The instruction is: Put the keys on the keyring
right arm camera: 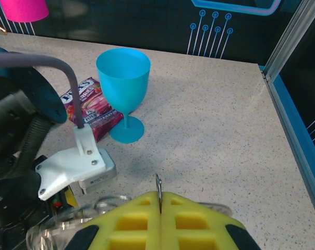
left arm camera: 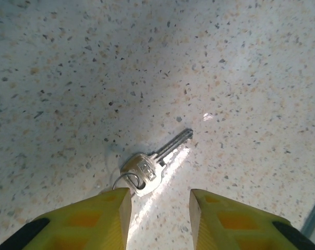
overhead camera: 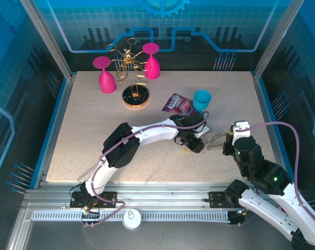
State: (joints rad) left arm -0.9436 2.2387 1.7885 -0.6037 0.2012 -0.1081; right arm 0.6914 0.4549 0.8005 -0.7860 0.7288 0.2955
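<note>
The key lies flat on the speckled bench, all silver from this angle, with a small wire loop through its head. In the left wrist view it sits just beyond the tips of the left end effector. Its head is just beside the tip of the left-hand finger, and its blade points away from the fingers at a slant. The two yellow fingers stand apart with bare bench between them. The key is in front of that gap, not inside it, and I cannot tell whether the fingertip touches the head.

The keyring is to the right of the left end effector, between the two arms. The right end effector has its fingers pressed together on the ring's thin metal rim, which stands up edge-on between the yellow pads. The rest of the ring reaches left toward the left arm's wrist. Whether its free edge touches the bench is unclear.

Farther back on the bench, a blue goblet stands upright with a snack packet lying just to its left. At the far side, left of centre, a gold wire stand rises from a round wooden base. One pink goblet is on its left and another pink goblet is on its right.
</note>
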